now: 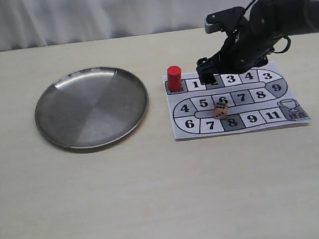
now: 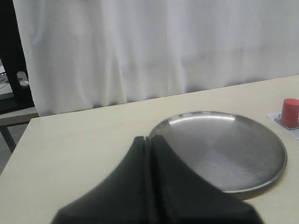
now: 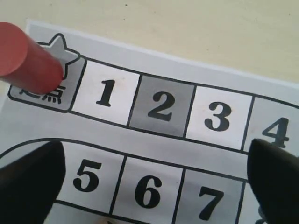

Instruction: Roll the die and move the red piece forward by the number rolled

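Observation:
The red piece (image 1: 174, 77) stands upright on the star start square at the left end of the paper game board (image 1: 252, 118). The die (image 1: 221, 110) rests on the board between squares 6 and 8. My right gripper (image 1: 210, 74) hovers open just above squares 1 and 2, right of the red piece and apart from it. In the right wrist view, the right gripper (image 3: 152, 186) has nothing between its fingers (image 3: 28, 182), and the red piece (image 3: 28, 58) shows beside square 1. My left gripper (image 2: 149, 140) is shut and empty; it does not show in the exterior view.
A round metal plate (image 1: 91, 106) lies on the table left of the board; the plate (image 2: 219, 149) lies just ahead of the left gripper. The red piece (image 2: 290, 112) shows beyond it. White curtain runs along the table's far edge.

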Action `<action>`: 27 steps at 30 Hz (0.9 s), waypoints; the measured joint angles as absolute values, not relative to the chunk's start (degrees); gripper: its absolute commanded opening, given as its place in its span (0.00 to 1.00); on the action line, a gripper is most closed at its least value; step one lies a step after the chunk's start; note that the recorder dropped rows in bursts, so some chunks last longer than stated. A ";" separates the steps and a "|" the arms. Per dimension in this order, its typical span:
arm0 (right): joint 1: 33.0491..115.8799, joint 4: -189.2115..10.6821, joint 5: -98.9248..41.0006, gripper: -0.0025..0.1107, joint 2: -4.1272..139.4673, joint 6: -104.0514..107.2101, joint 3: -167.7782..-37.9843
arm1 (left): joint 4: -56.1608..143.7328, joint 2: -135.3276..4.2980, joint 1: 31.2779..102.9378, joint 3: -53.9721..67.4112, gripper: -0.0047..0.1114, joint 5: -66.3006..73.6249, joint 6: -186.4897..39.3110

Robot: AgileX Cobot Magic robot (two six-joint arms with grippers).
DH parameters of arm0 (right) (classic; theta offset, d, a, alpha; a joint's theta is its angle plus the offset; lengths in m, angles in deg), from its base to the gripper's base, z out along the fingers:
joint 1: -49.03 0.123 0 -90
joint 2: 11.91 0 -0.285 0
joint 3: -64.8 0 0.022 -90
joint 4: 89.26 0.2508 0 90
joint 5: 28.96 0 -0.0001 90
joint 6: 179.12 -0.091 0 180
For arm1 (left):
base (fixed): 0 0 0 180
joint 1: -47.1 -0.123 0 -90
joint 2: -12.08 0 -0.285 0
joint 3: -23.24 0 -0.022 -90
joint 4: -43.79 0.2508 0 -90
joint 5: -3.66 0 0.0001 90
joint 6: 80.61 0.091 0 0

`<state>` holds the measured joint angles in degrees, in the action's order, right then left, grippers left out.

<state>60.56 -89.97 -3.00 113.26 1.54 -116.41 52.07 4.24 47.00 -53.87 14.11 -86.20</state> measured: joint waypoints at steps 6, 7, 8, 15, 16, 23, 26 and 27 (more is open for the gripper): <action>60.56 -89.97 -2.17 0.40 110.95 1.54 -116.41 | 52.07 4.24 47.00 -53.87 0.04 14.11 -86.20; 60.56 -89.97 -1.98 0.30 109.78 1.54 -116.41 | 52.07 4.24 47.00 -53.87 0.04 14.11 -86.20; 60.56 -89.97 -1.60 0.20 108.38 1.54 -116.41 | 52.07 4.24 47.00 -53.87 0.04 14.11 -86.20; 60.56 -89.97 2.45 0.06 96.01 1.31 -116.41 | 52.07 4.24 47.00 -53.87 0.04 14.11 -86.20; 60.56 -89.97 3.50 0.06 94.11 1.27 -116.41 | 52.07 4.24 47.00 -53.87 0.04 14.11 -86.20; 60.56 -88.07 12.29 0.06 85.89 0.88 -115.10 | 52.07 4.24 47.00 -53.87 0.04 14.11 -86.20; 60.56 -84.31 12.02 0.06 85.50 1.43 -110.95 | 52.07 4.24 47.00 -53.87 0.04 14.11 -86.20; 60.56 -83.28 11.00 0.06 85.50 1.99 -108.81 | 52.07 4.24 47.00 -53.87 0.04 14.11 -86.20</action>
